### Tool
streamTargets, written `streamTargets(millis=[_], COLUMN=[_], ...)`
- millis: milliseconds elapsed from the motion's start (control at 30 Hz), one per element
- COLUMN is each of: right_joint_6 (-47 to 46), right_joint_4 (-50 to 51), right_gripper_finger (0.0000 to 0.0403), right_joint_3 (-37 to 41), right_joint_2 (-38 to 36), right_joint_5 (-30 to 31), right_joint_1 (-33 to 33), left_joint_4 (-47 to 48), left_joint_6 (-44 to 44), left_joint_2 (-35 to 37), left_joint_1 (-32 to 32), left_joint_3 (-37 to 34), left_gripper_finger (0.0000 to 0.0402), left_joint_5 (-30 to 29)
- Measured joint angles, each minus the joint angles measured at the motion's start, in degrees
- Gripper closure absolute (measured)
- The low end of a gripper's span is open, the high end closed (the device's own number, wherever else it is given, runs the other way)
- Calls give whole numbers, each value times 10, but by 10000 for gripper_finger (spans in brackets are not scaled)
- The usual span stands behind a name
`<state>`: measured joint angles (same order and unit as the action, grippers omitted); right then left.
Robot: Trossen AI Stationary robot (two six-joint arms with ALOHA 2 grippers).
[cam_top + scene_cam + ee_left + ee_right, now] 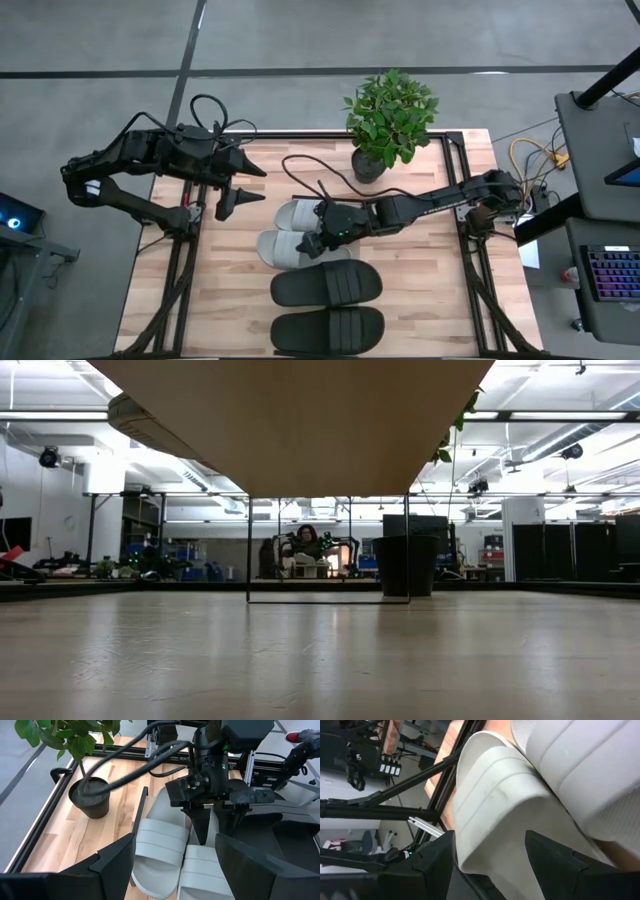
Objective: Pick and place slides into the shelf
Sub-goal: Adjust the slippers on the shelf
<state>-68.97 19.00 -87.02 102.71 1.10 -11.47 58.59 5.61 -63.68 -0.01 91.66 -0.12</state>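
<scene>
Black slides (pixel 327 306): matte pair lying side by side at the near edge of the worktop (pixel 240 300), straps level with each other, untouched.
Grey slides: pale pair just beyond the black pair, side by side and touching; the nearer grey slide (pixel 285 248) sits against the farther grey slide (pixel 300 213).
Right gripper (pixel 322 228): arm stretched across from the right side, low over the grey pair; in the left wrist view its fingers (pixel 201 826) point down at the nearer grey slide, by its strap. The right wrist view shows its dark fingers spread, with the ribbed strap of a grey slide (pixel 505 810) between them; whether they press on it, I cannot tell.
Left gripper (pixel 238 184): off to the left of the grey pair, above bare wood, fingers spread wide and holding nothing.
Potted plant (pixel 385 120): green, in a dark pot at the far edge of the worktop, beyond the grey slides.
Shelf (pixel 300 415): in the low view a pale wood panel overhangs the scene on thin black bars.
Person (pixel 306 540): seated far off in the room behind.
</scene>
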Motion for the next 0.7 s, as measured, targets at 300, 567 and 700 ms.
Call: streamTargets(millis=[300,567,700], right_joint_6=[1,7,15], right_joint_4=[-15,-16,-19], right_gripper_finger=[172,202,224], right_joint_3=[0,0,0], right_joint_2=[6,6,6], right_joint_5=[2,0,0], right_joint_1=[5,10,10], left_joint_4=[-1,-1,-1], left_joint_6=[0,0,0], left_joint_2=[0,0,0], left_joint_1=[0,0,0], left_joint_3=[0,0,0], left_gripper_finger=[143,143,143], left_joint_5=[0,0,0])
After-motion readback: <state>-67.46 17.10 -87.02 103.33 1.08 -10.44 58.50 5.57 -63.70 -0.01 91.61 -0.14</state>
